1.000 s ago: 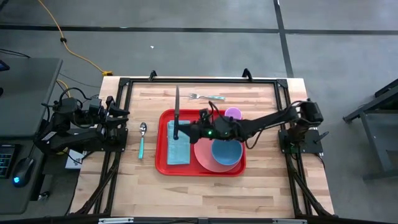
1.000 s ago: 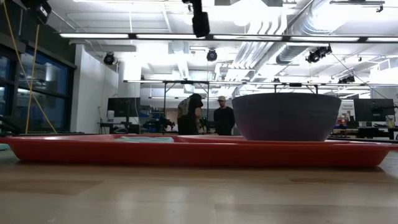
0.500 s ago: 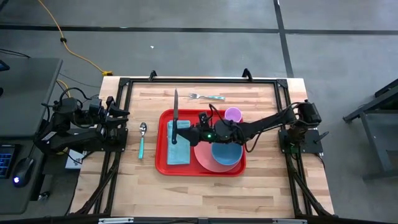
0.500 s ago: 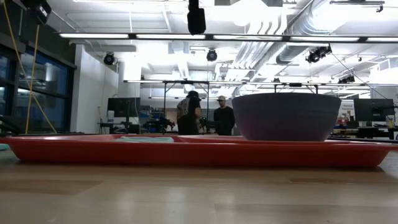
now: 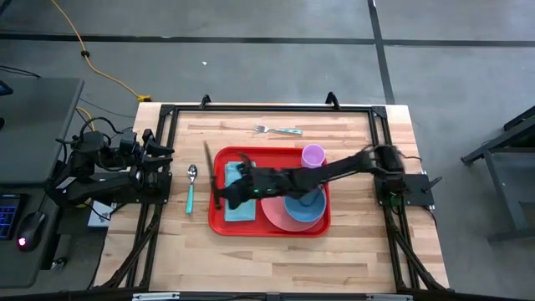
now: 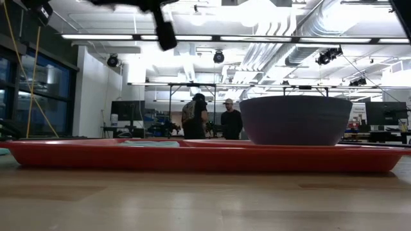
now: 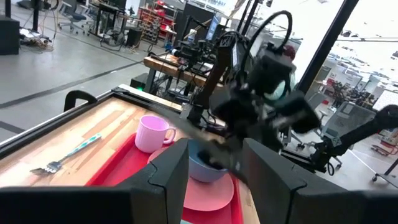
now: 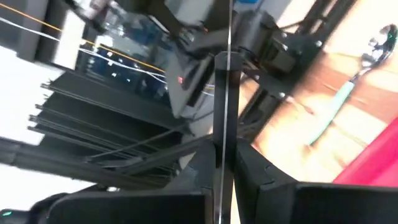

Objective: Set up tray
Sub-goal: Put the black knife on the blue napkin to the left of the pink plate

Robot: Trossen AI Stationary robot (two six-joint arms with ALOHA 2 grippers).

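Gripping a knife point(image 5: 210, 171), right hand point(image 5: 236, 186) over tray point(image 5: 219, 224).

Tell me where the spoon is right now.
In the high view the spoon lies on the bare wood just left of the red tray, between it and the parked left arm, bowl end away from the front edge.

An overhead camera looks straight down on the whole table point(image 5: 276, 242), while a low one sits at tabletop level, close against the tray point(image 6: 192, 157) and facing the room. Both wrist cameras look past their own fingers; the left shares the tray, at its 6 o'clock.
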